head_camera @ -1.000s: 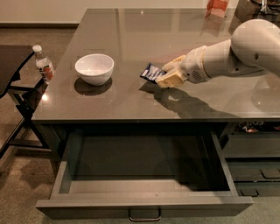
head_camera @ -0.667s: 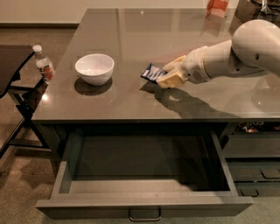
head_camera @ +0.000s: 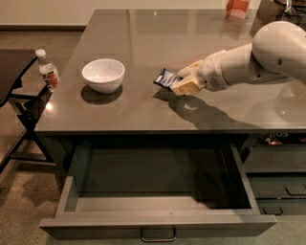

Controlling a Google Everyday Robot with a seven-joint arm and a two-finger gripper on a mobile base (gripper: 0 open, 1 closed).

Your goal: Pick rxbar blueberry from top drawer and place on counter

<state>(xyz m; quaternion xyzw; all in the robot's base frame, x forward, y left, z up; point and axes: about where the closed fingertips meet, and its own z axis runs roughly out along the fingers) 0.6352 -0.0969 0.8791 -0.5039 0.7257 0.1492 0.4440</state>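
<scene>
My gripper [head_camera: 180, 80] is over the middle of the grey-brown counter [head_camera: 143, 110], reaching in from the right. It is opening around the rxbar blueberry [head_camera: 166, 77], a dark navy wrapper with light print that sticks out to the left of the fingers, just above the counter surface. The top drawer [head_camera: 158, 225] is pulled open below the counter's front edge, and its inside shows nothing in it. Its metal handle is at the bottom middle.
A white bowl [head_camera: 103, 74] stands on the counter to the left of the bar. A water bottle [head_camera: 48, 71] stands on a dark side table at the left. An orange-red packet [head_camera: 236, 7] is at the counter's back right. Narrower dark drawers [head_camera: 277, 177] are at the right.
</scene>
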